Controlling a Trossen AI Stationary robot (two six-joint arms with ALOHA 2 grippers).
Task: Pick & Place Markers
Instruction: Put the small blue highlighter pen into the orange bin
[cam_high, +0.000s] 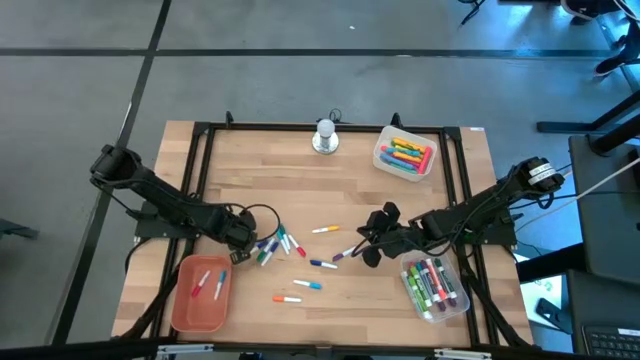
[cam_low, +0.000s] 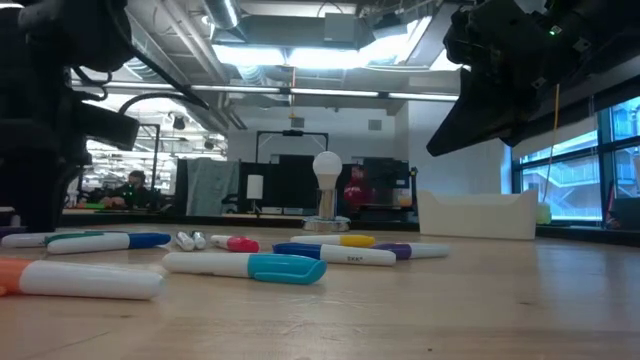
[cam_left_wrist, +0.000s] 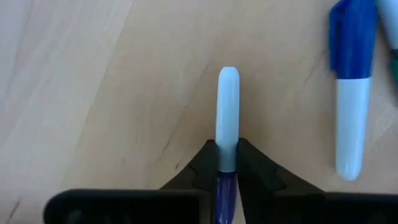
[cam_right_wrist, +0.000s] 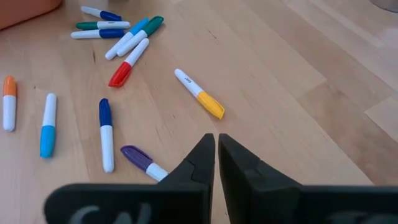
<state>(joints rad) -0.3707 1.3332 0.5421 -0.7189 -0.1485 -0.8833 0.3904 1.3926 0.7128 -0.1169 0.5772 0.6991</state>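
Observation:
Several markers lie loose on the wooden table: a cluster at the near left and others toward the middle. My left gripper points down at the left edge of that cluster, shut on a white-barrelled marker with a dark blue cap. A blue-capped marker lies beside it. My right gripper hangs shut above the table's middle right, holding nothing. Below it lie a purple-capped marker and a yellow-capped one. My left gripper pinches the marker between its two fingers where the white barrel meets the dark cap. The fingers come from above, pointing down, and lie across the marker. The marker lies flat on the table, its white end sticking out past the fingertips.
An orange tray with two markers in it stands at the near left corner. One clear bin of markers stands at the far right, another at the near right. A silver-white knob stands at the far middle.

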